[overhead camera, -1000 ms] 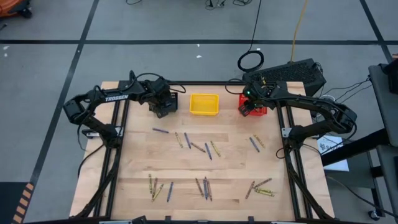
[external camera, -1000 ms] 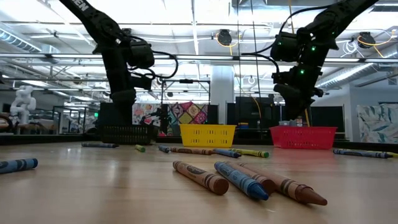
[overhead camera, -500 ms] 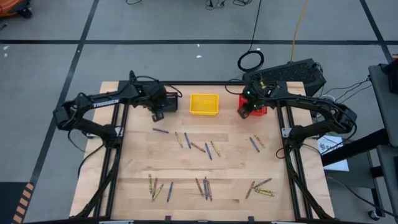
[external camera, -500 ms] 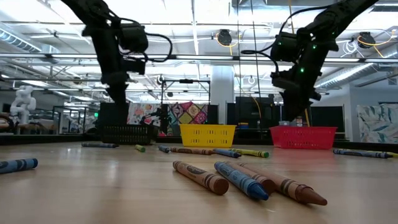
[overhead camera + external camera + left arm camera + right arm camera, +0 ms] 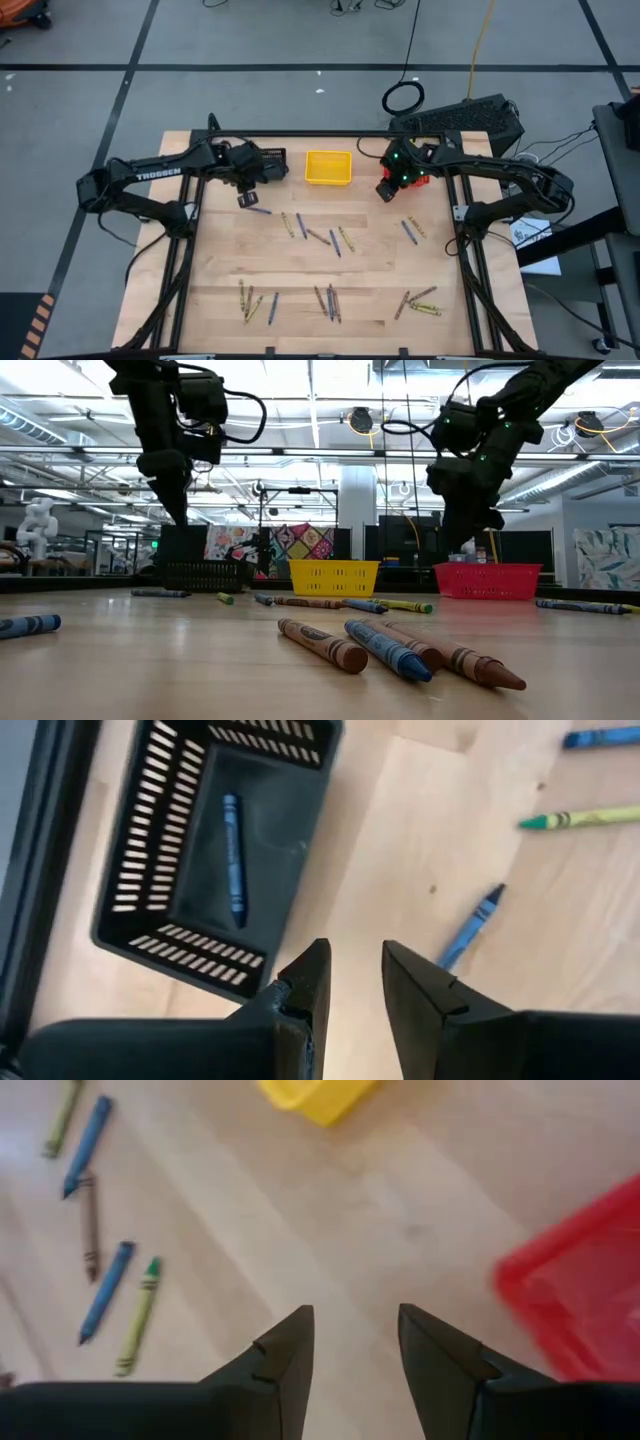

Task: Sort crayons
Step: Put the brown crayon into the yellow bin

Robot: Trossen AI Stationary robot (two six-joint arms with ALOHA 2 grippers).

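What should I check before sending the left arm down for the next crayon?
1. Left hand open and empty: ok.
2. Nearest target, the thin blue wax crayon on the wooden table, lies alone: ok.
3. Black slotted plastic bin holds one blue crayon, room for more: ok.
4. Right hand open, empty, away from the left arm's side: ok.
5. Small yellow plastic bin and red plastic bin contents: cannot tell.

Three bins (image 5: 328, 167) line the table's (image 5: 220, 270) far edge, crayons (image 5: 318, 236) scattered before them.
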